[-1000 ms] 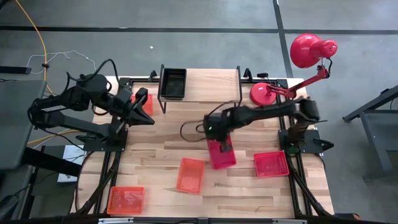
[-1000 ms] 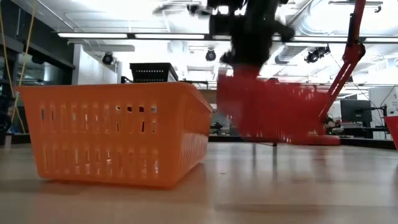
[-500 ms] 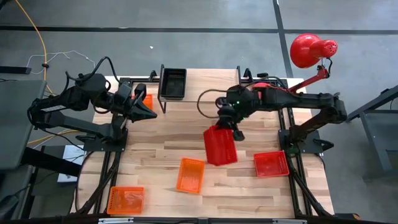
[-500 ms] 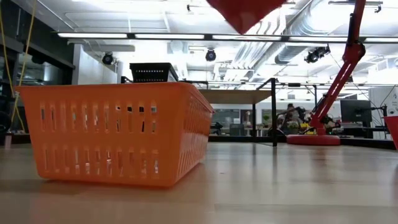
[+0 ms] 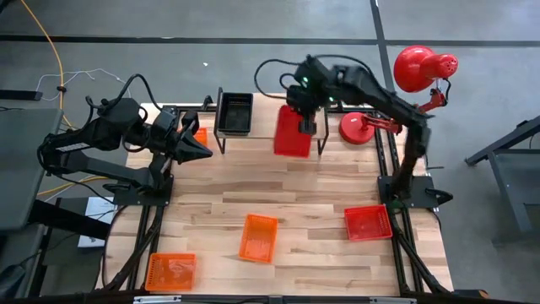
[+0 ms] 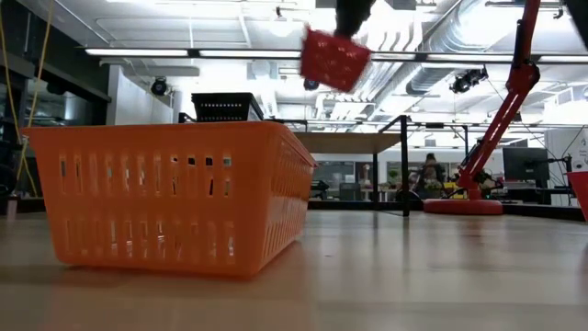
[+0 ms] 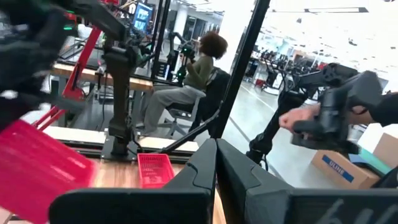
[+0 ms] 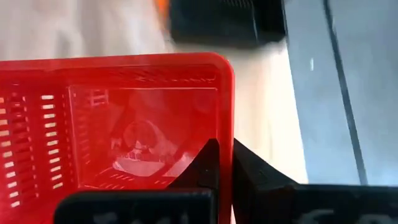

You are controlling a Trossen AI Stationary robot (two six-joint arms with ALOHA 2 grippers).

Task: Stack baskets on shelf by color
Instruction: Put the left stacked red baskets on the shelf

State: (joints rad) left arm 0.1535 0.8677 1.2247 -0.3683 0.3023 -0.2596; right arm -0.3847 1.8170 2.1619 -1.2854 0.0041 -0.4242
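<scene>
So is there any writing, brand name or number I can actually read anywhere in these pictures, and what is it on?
"ULINE": printed in white on a blue label on the cardboard box standing on the floor beyond the table, seen from the left wrist view.
The monitor farther back in the room is lit, but whatever it displays is too small and blurred to read.
Nothing readable shows on the baskets, the shelf, the lamp or the arms.

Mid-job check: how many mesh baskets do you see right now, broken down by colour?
Orange plastic mesh baskets: 3, the last partly hidden by the left arm.
Red plastic mesh baskets: 2, one on the table, one carried by the right hand.
Black plastic mesh baskets: 1 visible.
Total: 6
</scene>
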